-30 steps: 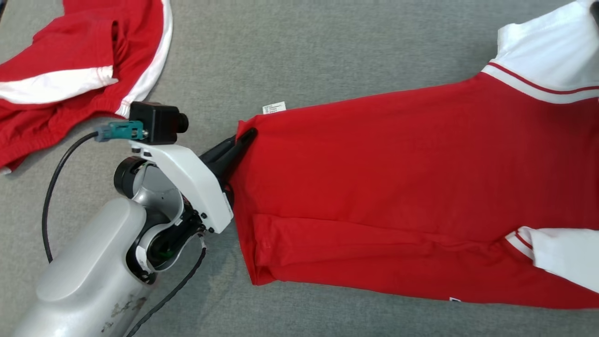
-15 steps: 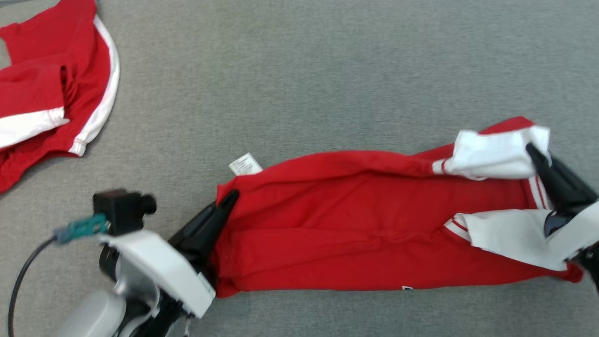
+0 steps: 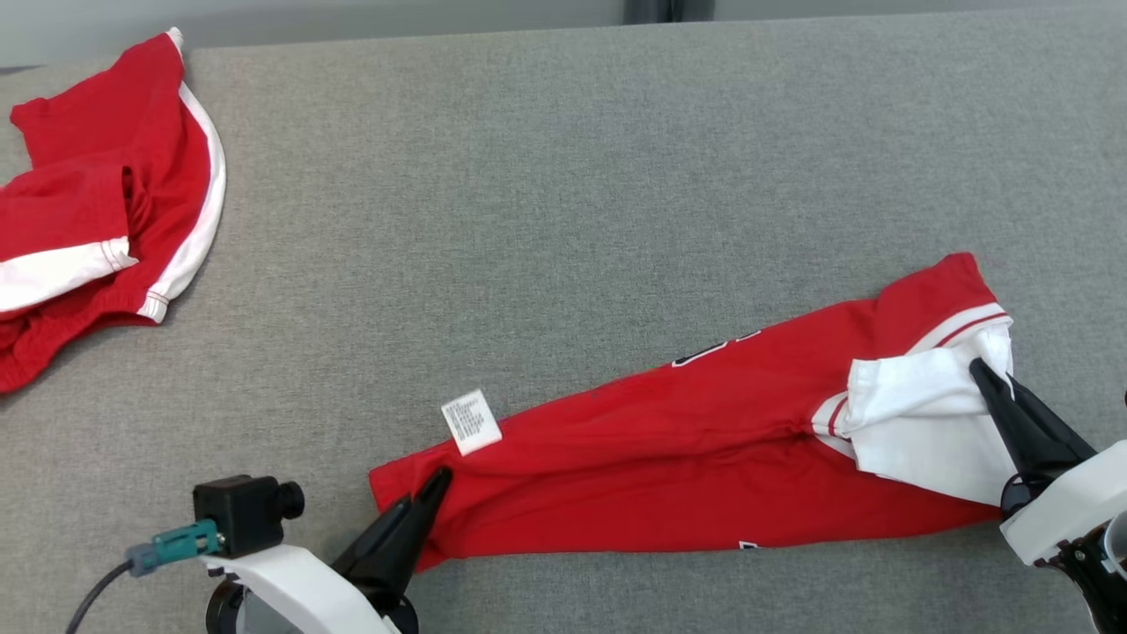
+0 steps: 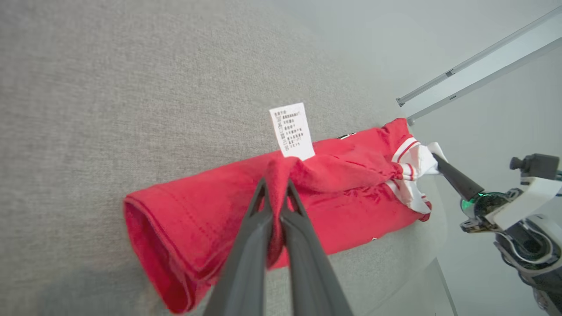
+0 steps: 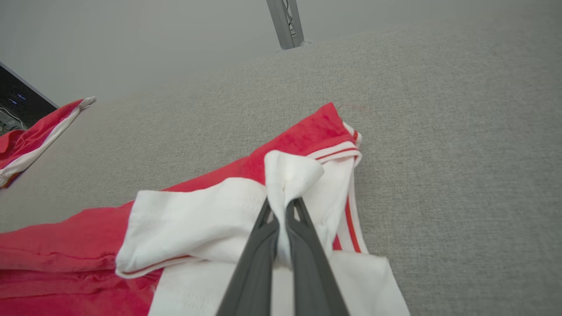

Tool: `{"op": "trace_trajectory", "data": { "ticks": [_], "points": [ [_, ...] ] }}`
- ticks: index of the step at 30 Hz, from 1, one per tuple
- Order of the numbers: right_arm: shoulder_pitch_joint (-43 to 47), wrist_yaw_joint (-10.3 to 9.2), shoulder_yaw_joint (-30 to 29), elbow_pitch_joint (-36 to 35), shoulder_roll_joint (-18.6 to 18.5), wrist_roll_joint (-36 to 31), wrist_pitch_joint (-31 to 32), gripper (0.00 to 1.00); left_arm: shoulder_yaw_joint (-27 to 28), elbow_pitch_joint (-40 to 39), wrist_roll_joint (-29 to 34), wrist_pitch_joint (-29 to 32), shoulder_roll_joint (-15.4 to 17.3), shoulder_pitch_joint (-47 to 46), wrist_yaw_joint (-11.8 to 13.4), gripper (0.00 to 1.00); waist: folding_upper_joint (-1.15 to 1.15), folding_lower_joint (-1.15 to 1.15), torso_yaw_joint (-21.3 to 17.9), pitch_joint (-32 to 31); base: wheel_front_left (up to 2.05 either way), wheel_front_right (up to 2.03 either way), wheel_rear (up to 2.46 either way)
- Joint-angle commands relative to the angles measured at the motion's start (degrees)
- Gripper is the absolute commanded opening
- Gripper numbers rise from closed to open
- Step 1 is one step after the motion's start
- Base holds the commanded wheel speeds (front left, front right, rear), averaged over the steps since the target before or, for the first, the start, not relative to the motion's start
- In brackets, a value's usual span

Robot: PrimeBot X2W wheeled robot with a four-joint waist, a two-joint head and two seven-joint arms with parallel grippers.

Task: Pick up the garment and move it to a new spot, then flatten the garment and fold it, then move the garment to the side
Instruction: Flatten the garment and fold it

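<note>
Here, in the head view, the red garment [image 3: 669, 458] is seen drawn out as a long, narrow band across the lower right of the frame, on the grey table [image 3: 546, 194]. Its left end is pinched by the left gripper [image 3: 438, 478] at the lower left of centre, just below a white care label [image 3: 471, 423]; the jaws are closed on the red fabric. Near the right edge, the white sleeve [image 3: 916, 423] is gripped by the right gripper [image 3: 979, 368], whose jaws are pressed together on the cloth. A second garment [image 3: 97, 220], red and white, is left crumpled at the upper left, well apart.

In the left wrist view, a raised fold of red fabric is clamped between the two dark fingers [image 4: 254, 245] at the lower middle, with the care label just above them. The hem is shown as an open loop at the lower left. The right gripper is seen at the right, its tip in the white sleeve.

In the right wrist view, a bunch of white fabric is held between the closed fingers at the centre, with red-striped trim just to its right. The second garment is visible at the left edge.
</note>
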Motion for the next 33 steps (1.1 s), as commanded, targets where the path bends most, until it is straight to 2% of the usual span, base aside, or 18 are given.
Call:
{"op": "trace_trajectory", "data": {
  "ticks": [1,2,3,4,5,8,11,14,18,23,28,33],
  "points": [
    [0.5,0.02,-0.3,0.2,-0.3,0.1,-0.6,0.0,-0.3,1.2,0.5,0.2,0.2,0.1,-0.1,0.44,0.0,0.0,0.3,-0.4,0.0,0.0,0.0],
    [0.7,0.03,-0.3,0.4,-0.3,0.2,-0.5,0.07,-0.6,2.4,0.3,0.1,-0.4,0.3,-0.1,0.73,0.0,0.0,0.5,-0.5,0.0,0.0,0.0],
    [0.9,0.03,-0.3,0.5,-0.4,0.2,-0.5,0.31,-1.1,3.7,0.1,0.4,-0.8,0.3,0.0,1.0,0.0,0.0,0.6,-0.7,0.0,0.0,0.0],
    [1.1,0.03,-0.3,0.5,-0.6,0.2,-0.5,0.95,-1.7,5.0,1.0,0.6,-0.6,-0.1,-0.2,1.0,0.0,0.0,0.7,-0.9,0.0,0.0,0.0],
    [1.4,0.03,-0.3,0.6,-1.0,0.1,0.1,1.0,-2.0,6.3,1.5,0.3,-0.8,-0.4,-0.2,1.0,0.0,0.0,0.8,-1.0,0.0,0.0,0.0],
    [2.2,0.02,-1.9,0.7,-2.0,-0.3,0.7,1.0,-1.7,10.5,7.4,-4.6,-0.2,-2.1,1.7,1.0,0.0,0.0,0.8,-1.6,0.0,0.0,0.0],
    [2.7,0.02,-5.9,0.5,-2.4,-0.5,1.9,1.0,0.4,14.3,12.3,-12.2,-1.5,-1.3,6.3,1.0,0.0,0.0,0.6,-1.7,0.0,0.0,0.0],
    [1.8,0.03,-9.2,0.9,-2.0,-2.0,4.9,1.0,2.2,16.2,16.4,-17.4,-2.2,-0.9,9.3,1.0,0.0,0.0,0.7,-1.1,0.0,0.0,0.0],
    [-0.2,0.03,-11.1,2.8,0.2,-5.8,9.8,1.0,3.9,16.2,20.7,-19.5,-5.6,-1.8,10.7,1.0,0.0,0.0,1.9,-0.3,0.0,0.0,0.0],
    [-1.9,0.02,-11.6,5.6,3.7,-8.7,13.0,1.0,5.8,15.3,26.3,-19.8,-9.6,-2.1,10.2,1.0,0.0,0.0,3.3,0.2,0.0,0.0,0.0],
    [-0.5,0.03,-9.8,8.1,5.1,-11.4,17.6,1.0,9.2,15.0,32.4,-19.8,-14.4,0.7,7.0,1.0,0.0,0.0,4.9,0.5,0.0,0.0,0.0],
    [1.0,0.1,-6.7,8.7,5.6,-10.7,21.6,1.0,12.6,16.2,36.1,-19.8,-18.3,2.6,3.7,1.0,0.0,0.0,5.8,0.5,0.0,0.0,0.0]
  ]
}}
